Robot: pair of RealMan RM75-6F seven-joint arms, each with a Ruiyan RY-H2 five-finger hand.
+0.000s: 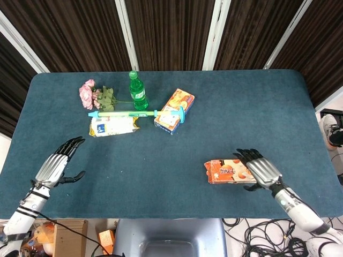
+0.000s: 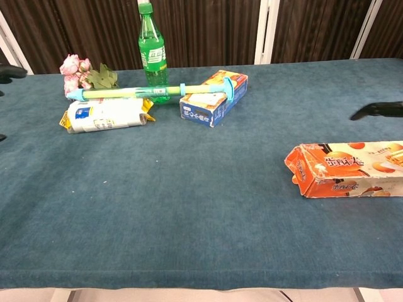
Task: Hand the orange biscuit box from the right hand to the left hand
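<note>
The orange biscuit box lies flat on the blue table, near the front right; the chest view shows it at the right edge. My right hand hangs over the box's right end with fingers spread, holding nothing. In the chest view only its dark fingertips show, clearly above the box. My left hand floats near the front left edge, fingers apart and empty. Only a sliver of it shows at the chest view's left edge.
At the back left stand a green bottle and pink flowers. A long teal stick rests across a white packet and a blue-and-orange box.
</note>
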